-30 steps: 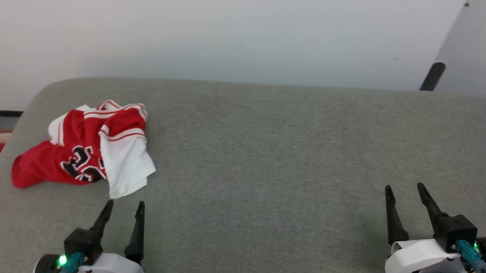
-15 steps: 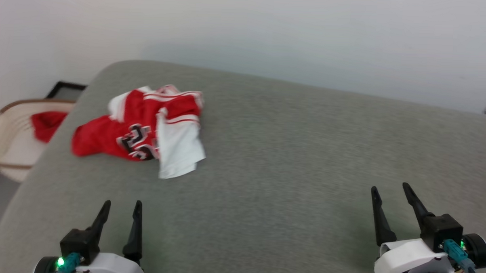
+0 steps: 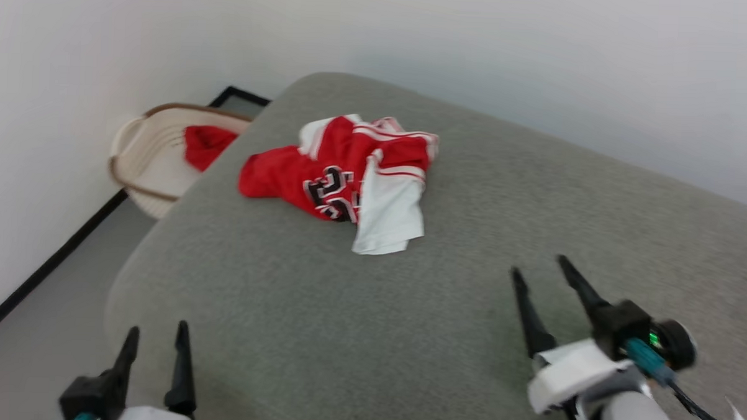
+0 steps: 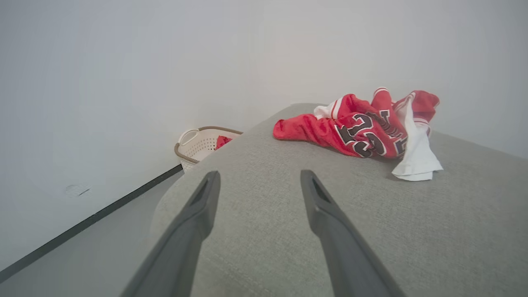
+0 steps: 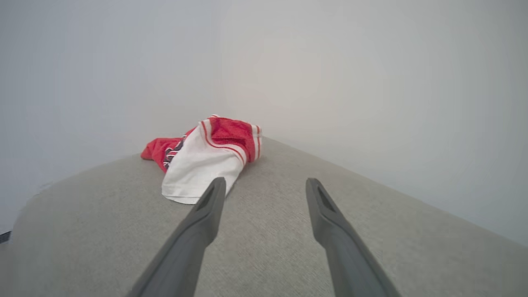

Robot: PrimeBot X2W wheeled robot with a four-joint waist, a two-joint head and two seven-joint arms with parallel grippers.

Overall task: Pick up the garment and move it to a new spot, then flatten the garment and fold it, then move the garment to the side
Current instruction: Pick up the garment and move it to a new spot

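Red jersey-style garment (image 3: 344,171) with white sleeves, striped trim and black numerals, crumpled in a heap near the far left corner of the grey fabric-covered desk (image 3: 345,321). One white sleeve trailing toward the near side. Left hand (image 3: 158,327) low at the near left edge of the desk, fingers apart, gripping nothing, well apart from the garment. Right hand (image 3: 539,265) over the desk on the right, fingers likewise spread and empty. Beyond the desk corner, on the floor (image 3: 46,323) by the white wall (image 3: 55,68): cream plastic laundry basket (image 3: 139,158) with plain red cloth (image 3: 205,145) inside.
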